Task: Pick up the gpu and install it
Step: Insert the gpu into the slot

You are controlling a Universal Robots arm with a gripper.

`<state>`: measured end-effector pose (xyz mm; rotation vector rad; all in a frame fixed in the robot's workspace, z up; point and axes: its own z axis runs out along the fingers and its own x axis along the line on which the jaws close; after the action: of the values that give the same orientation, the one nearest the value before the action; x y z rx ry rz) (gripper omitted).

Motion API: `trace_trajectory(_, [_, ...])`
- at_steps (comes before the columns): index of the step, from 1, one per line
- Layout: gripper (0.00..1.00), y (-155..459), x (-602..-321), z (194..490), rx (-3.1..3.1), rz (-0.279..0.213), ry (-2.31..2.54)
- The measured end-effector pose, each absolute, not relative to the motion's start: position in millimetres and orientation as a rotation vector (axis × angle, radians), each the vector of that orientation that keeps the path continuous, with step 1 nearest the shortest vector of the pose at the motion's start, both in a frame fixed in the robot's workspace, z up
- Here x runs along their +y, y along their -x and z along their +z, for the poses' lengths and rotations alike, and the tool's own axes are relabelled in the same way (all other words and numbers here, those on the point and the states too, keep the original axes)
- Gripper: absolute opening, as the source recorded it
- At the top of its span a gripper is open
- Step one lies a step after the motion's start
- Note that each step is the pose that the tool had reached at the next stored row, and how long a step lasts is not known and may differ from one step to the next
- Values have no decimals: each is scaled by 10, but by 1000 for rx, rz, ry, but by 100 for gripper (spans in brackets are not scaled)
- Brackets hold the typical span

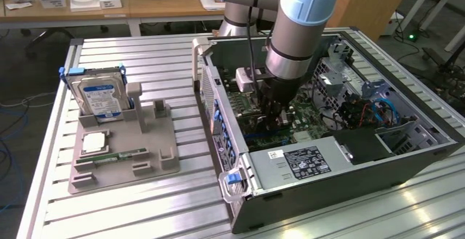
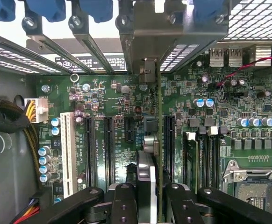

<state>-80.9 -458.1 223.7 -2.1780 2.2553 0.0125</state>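
Observation:
In the wrist view I see the gpu edge-on, a thin card standing upright between my black fingers. Its metal bracket end points toward the case's rear slot openings. My gripper is shut on the card. The card hangs just above the motherboard, in line with the long black expansion slots; whether it touches a slot I cannot tell. In the exterior view my gripper reaches down inside the open computer case, above the motherboard.
A grey parts holder lies at the exterior view's left, with a silver hard drive standing in it, a green memory stick and a square chip. Case walls, a power supply and cables crowd the gripper.

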Motion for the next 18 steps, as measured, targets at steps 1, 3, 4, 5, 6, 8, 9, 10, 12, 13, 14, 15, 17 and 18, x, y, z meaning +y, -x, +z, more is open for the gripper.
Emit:
trace_trajectory(1, [28,809,-4581,2235,2255,13,2178])
trace_trajectory(3, [28,809,-4580,2235,2255,13,2178])
trace_trajectory(4, [28,808,-4580,2235,2255,13,2178])
trace_trajectory(5, [28,808,-4580,2235,2255,13,2178])
trace_trajectory(6, [28,808,-4580,2235,2255,13,2178])
trace_trajectory(8, [28,808,-4580,2235,2255,13,2178])
trace_trajectory(9, [28,808,-4580,2235,2255,13,2178])
trace_trajectory(10, [28,808,-4580,2235,2255,13,2178])
trace_trajectory(12, [28,808,-4580,2235,2255,13,2178])
trace_trajectory(13, [28,808,-4580,2235,2255,13,2178])
trace_trajectory(14, [28,809,-4580,2235,2255,13,2178])
trace_trajectory(15, [28,813,-4580,2233,2255,13,2178])
trace_trajectory(17, [28,817,-4580,2231,2255,13,2178])
trace_trajectory(18, [28,817,-4580,2231,2255,13,2178])
